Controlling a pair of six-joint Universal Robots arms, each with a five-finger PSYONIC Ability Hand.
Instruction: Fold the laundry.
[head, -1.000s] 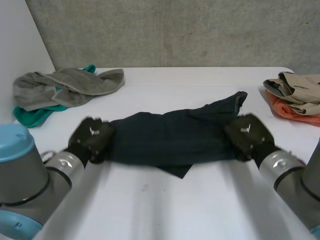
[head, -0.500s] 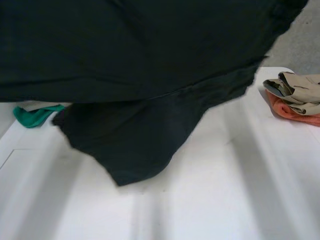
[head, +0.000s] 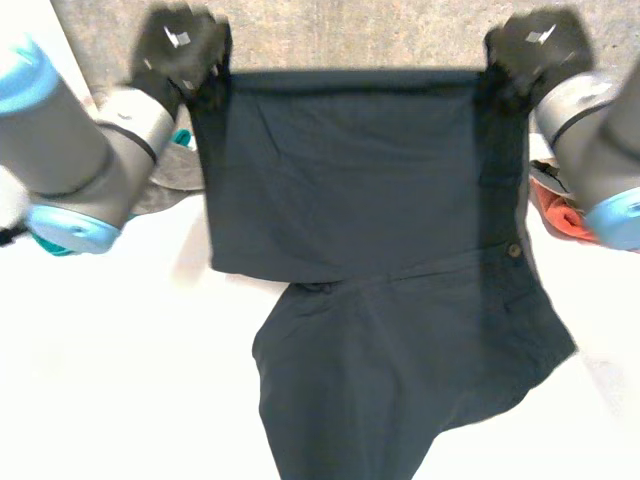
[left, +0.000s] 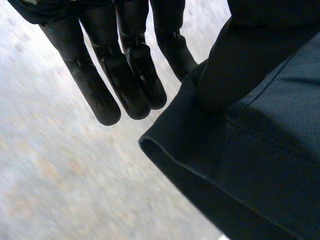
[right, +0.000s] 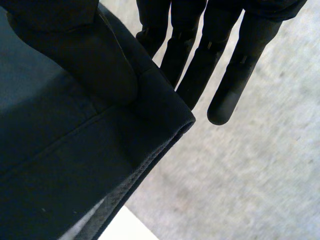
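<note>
A white bench (head: 120, 350) lies in the foreground, with a grey concrete wall (head: 350, 35) behind it at twelve o'clock. A crumpled grey cloth (head: 168, 182) lies on the bench at ten o'clock, and an orange cloth (head: 558, 212) at three o'clock.

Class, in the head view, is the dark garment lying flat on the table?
No: the left hand and right hand hold the dark garment up by its top corners.

The dark blue garment (head: 350, 190) hangs in the air by its two upper corners, with the top edge stretched straight and level. Its lower part lies spread on the table (head: 120, 380). A button (head: 513, 250) sits near its right edge. An orange cloth (head: 556, 214) lies just beside that edge.
</note>
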